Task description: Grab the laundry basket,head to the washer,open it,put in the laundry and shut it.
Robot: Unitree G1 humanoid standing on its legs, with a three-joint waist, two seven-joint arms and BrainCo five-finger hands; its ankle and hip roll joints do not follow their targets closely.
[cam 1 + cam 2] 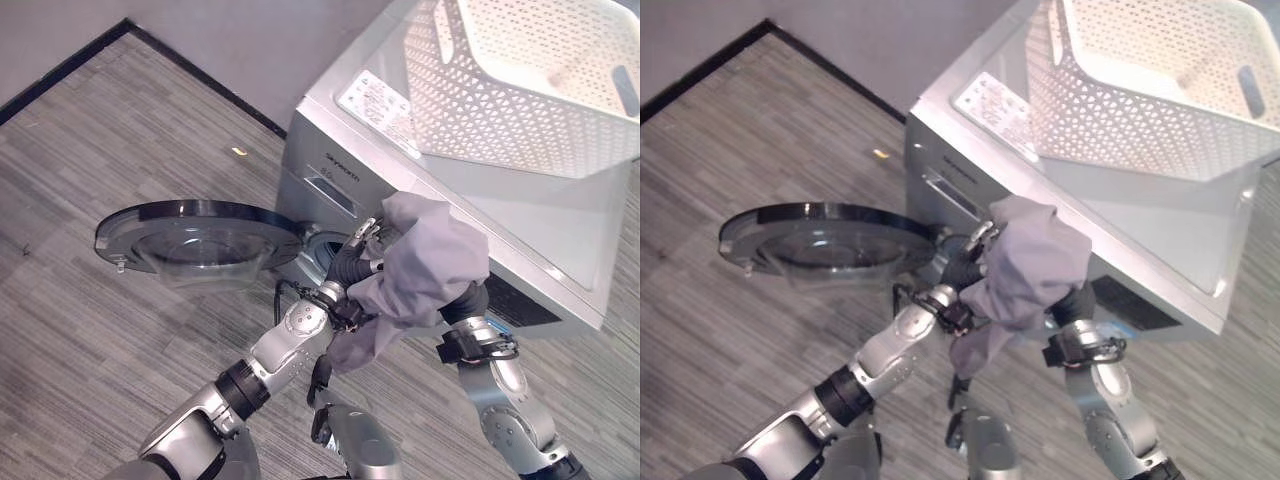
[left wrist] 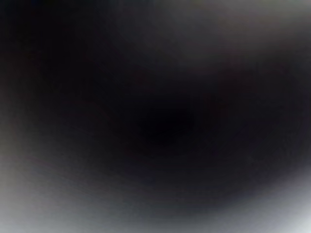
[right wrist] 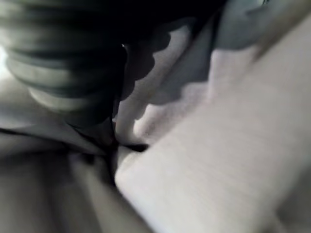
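Left hand (image 1: 352,262) sits at the washer's door opening, dark ribbed cover showing, fingers at the cloth, spread fully open. Right hand (image 1: 466,300) is inside the same bundle; its fingers are partly closed. Grey laundry (image 1: 418,270) is bunched between both hands, in front of the washer face, just beside the opening, a loose tail hanging down. Washer (image 1: 560,230) is a silver-grey box, flat top, printed label near the front edge. White laundry basket (image 1: 530,75) with perforated plastic walls stands on top. Round dark-rimmed glass door (image 1: 195,240) is swung fully open. Floor (image 1: 120,150) is grey streaked carpet, with black skirting along a grey wall.
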